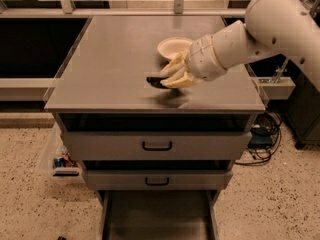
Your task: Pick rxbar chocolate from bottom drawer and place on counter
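Broadly, the desk filled the middle of the view, with its bottom drawer standing open below the two upper drawers. The white arm reached in from the upper right, sloping down and leftward over the desk's right half, beside a pale bowl. The gripper hung just above the surface, its fingers clamped on the rxbar chocolate. The bar's long axis ran roughly left to right, free end pointing left.

Single camera, high, in front of the cabinet, tilted down over the counter. Mid-range. Bottom drawer cut by lower frame edge. Gripper mid-counter, nearer front edge, clamping rxbar chocolate.
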Robot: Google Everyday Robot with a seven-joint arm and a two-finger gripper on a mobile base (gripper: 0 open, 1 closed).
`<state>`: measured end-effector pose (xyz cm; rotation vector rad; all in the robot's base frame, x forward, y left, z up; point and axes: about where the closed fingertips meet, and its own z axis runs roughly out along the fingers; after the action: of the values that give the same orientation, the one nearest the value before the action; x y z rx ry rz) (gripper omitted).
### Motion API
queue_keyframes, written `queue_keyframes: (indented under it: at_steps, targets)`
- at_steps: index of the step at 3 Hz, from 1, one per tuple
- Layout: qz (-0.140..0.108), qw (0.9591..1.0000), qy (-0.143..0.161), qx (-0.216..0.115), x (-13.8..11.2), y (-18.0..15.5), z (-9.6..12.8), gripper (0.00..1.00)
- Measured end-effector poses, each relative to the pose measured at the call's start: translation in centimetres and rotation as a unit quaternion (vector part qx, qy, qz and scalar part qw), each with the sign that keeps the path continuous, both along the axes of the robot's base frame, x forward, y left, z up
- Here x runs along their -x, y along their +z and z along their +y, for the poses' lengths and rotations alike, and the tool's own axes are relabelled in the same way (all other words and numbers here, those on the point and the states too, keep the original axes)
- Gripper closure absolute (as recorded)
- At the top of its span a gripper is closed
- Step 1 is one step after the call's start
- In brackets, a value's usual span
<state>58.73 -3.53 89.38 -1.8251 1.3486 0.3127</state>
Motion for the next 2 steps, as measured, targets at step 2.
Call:
queue_keyframes:
  at_steps: [2]
  targets:
    - [0.002, 1.0, 0.001, -0.001, -0.06, -0.22, 0.04, 0.59]
